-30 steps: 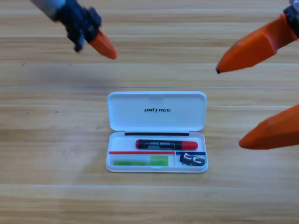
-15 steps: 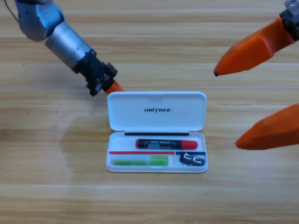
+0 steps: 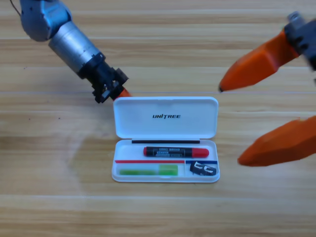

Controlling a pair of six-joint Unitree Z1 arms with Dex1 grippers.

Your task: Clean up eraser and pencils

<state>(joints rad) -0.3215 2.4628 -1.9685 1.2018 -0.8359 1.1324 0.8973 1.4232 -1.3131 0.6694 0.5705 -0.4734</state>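
left gripper [image 3: 120,93]: reaching down from upper left | right gripper [image 3: 232,123]: jaws spread wide, right edge

The left gripper [image 3: 122,92] has descended to the open case's [image 3: 165,109] lid corner, perhaps touching it.

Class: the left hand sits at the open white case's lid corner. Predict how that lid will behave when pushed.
The lid stands tilted up and open behind the tray, so it would probably swing over on its hinge. The case looks thin and light, so it may slide on the table. The left hand at one corner might twist it.
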